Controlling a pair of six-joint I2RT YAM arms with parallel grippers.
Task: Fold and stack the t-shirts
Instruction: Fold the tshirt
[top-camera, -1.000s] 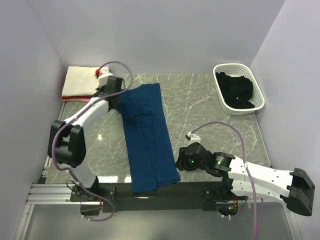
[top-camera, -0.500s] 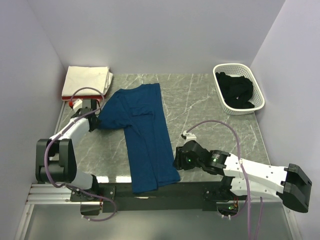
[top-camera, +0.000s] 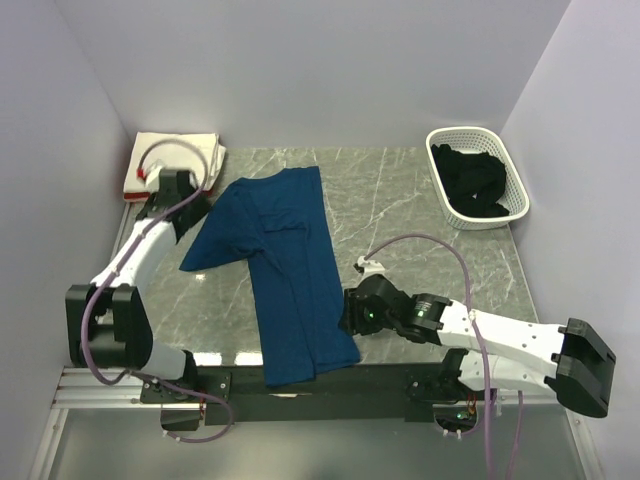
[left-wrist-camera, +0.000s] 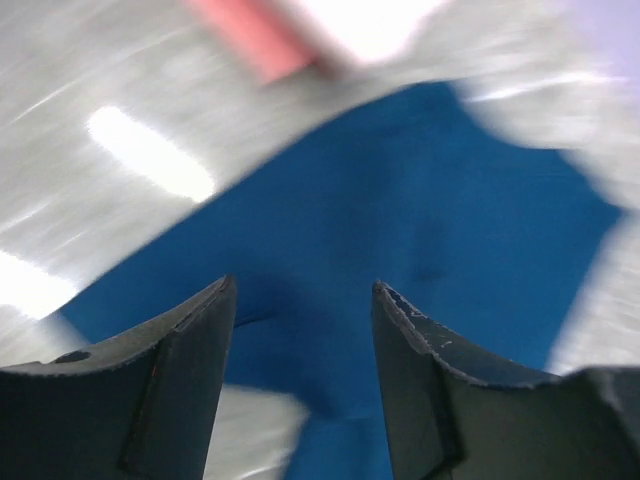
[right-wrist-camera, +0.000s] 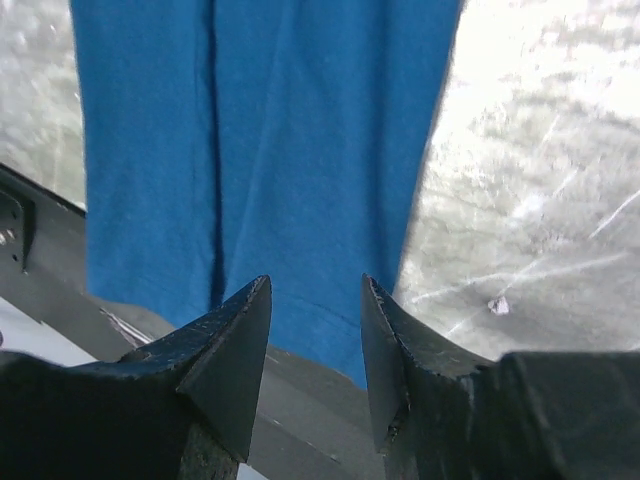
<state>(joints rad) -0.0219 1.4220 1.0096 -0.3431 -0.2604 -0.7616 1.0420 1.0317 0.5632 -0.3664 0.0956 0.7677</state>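
A navy blue t-shirt (top-camera: 295, 270) lies flat down the middle of the table, one sleeve (top-camera: 212, 243) spread out to the left. My left gripper (top-camera: 192, 212) hovers over that sleeve (left-wrist-camera: 400, 230), jaws open and holding nothing (left-wrist-camera: 305, 290). My right gripper (top-camera: 347, 315) is open beside the shirt's lower right edge, above the hem (right-wrist-camera: 300, 200) at the table's front, with nothing between its fingers (right-wrist-camera: 315, 285). Folded cream-white and pink-red shirts (top-camera: 178, 157) are stacked at the back left. A black shirt (top-camera: 474, 182) fills the basket.
The white lattice basket (top-camera: 468, 134) stands at the back right corner. Purple walls close in the table on three sides. A black rail (top-camera: 400, 378) runs along the front edge, where the shirt's hem overhangs. Bare marble (top-camera: 400, 210) lies between the shirt and the basket.
My left gripper pulled the sleeve out to the left, then opened and let it go, drawing back toward the folded stack. The right gripper edged left toward the shirt's hem.
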